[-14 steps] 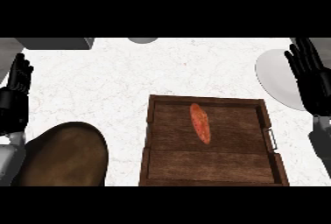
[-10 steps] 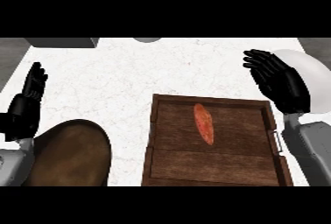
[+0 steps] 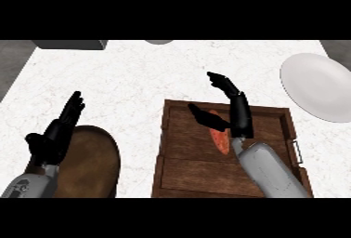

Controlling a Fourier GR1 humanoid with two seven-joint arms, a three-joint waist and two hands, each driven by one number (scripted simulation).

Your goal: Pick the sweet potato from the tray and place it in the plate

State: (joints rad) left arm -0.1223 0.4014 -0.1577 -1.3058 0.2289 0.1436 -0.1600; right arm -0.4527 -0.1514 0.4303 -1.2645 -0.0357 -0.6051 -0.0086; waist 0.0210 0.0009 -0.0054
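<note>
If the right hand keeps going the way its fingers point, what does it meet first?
Probably the tray's far rim, then bare counter. The right hand points up-left over the sweet potato; depth is unclear.

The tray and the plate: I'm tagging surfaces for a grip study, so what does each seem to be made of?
The tray looks like dark brown wood with a matte finish: plank seams and grain streaks run across its floor, and a pale, seemingly metal handle sits on its right side. The plate looks like plain white ceramic or plastic, smooth and unpatterned; its look does not settle which.
</note>
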